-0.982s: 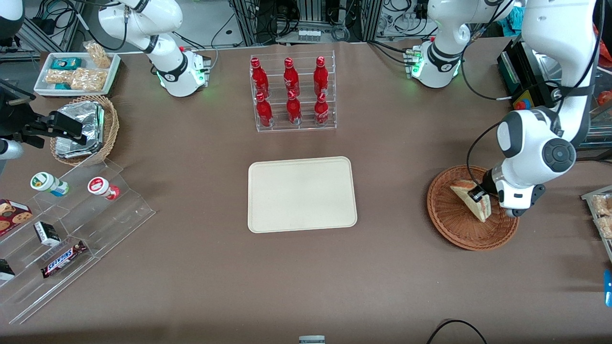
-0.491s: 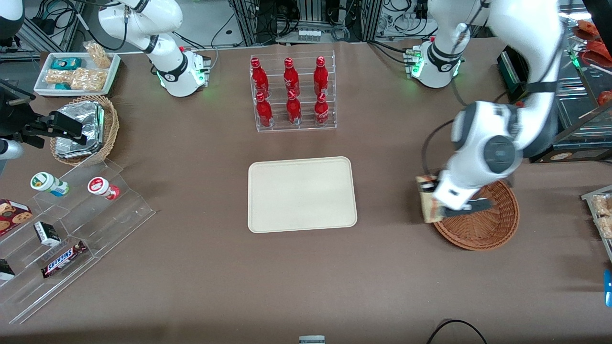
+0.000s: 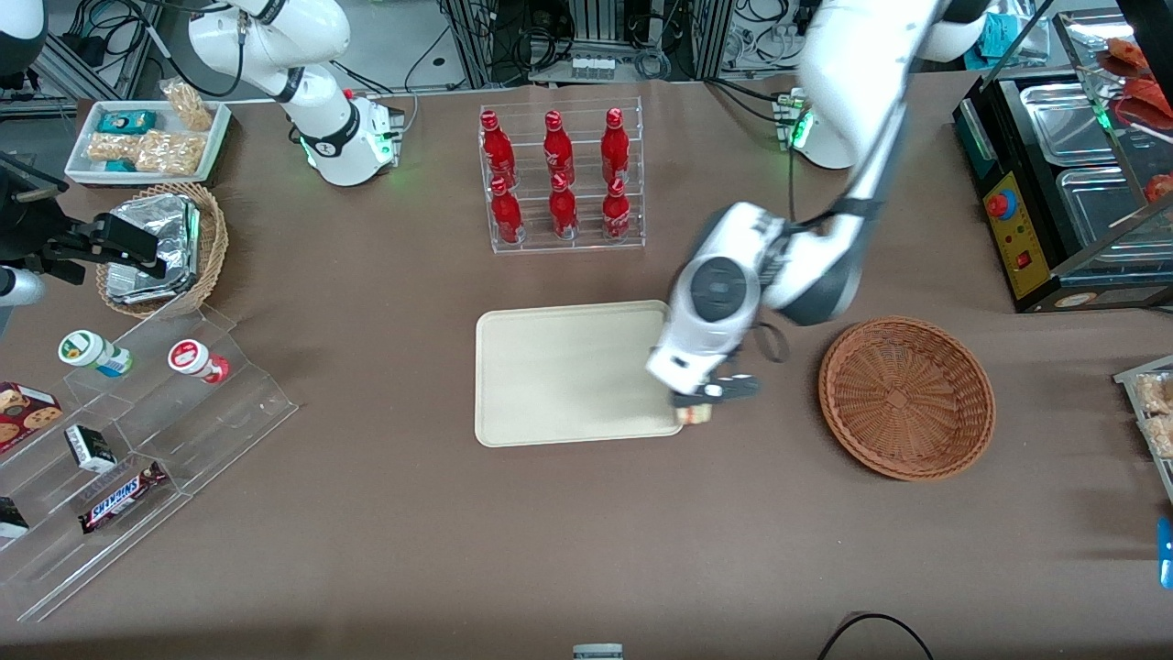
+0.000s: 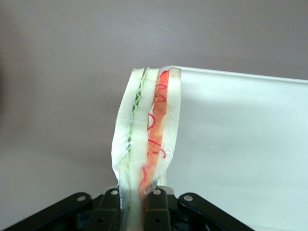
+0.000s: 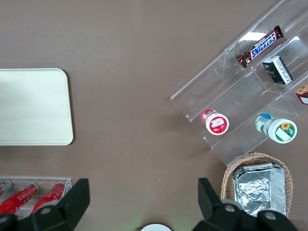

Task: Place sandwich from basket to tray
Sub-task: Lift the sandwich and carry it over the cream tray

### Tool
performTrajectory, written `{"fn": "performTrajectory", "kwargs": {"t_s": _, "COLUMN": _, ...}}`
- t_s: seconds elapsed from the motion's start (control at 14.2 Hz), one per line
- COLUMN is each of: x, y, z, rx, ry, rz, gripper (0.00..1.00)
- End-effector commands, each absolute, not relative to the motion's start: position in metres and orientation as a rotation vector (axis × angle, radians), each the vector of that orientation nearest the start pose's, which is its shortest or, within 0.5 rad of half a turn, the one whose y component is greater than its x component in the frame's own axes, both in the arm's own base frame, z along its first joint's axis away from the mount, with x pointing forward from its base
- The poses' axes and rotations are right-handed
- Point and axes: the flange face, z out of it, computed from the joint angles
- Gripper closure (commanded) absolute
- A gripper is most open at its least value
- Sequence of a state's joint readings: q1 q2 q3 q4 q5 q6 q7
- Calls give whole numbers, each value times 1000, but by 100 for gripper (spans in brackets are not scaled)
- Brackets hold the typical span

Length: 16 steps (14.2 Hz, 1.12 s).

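Sandwich hangs edge-down, pinched in our gripper at the tray edge nearest the empty basket; we hold it upright, we judge, so it clears the rim before lowering.

Cream tray, reddish-brown woven basket, red-green-white sandwich, black hand

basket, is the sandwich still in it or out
Out. The basket shows only bare wicker; the gripper holds the sandwich clamped over the tray edge.
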<state>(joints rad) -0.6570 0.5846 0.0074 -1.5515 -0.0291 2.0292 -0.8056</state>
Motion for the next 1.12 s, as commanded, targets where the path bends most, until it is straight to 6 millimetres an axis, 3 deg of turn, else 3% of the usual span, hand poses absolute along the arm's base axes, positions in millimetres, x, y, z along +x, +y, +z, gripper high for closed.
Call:
{"fn": "performTrajectory", "kwargs": {"t_s": 0.0, "x": 541, "y": -482, "z": 291, "rx": -3089, "ry": -317, "rz": 88, "gripper": 100}}
{"fn": "performTrajectory", "kwargs": {"t_s": 0.21, "x": 515, "y": -535, "z": 277, "rx": -3141, "ry": -284, "rz": 115, "gripper": 100}}
{"fn": "performTrajectory", "kwargs": {"t_s": 0.35, "x": 504, "y": -554, "z": 267, "rx": -3163, "ry": -266, "rz": 120, "gripper": 100}}
{"fn": "performTrajectory", "kwargs": {"t_s": 0.77, "x": 500, "y": -561, "z": 239, "rx": -3171, "ry": -280, "rz": 107, "gripper": 98}}
{"fn": "performTrajectory", "kwargs": {"t_s": 0.91, "x": 500, "y": -560, "z": 229, "rx": -3164, "ry": -275, "rz": 108, "gripper": 93}}
{"fn": "performTrajectory", "kwargs": {"t_s": 0.98, "x": 500, "y": -560, "z": 227, "rx": -3174, "ry": -277, "rz": 96, "gripper": 72}}
{"fn": "performTrajectory", "kwargs": {"t_s": 1.05, "x": 500, "y": -561, "z": 228, "rx": -3179, "ry": -273, "rz": 90, "gripper": 14}}
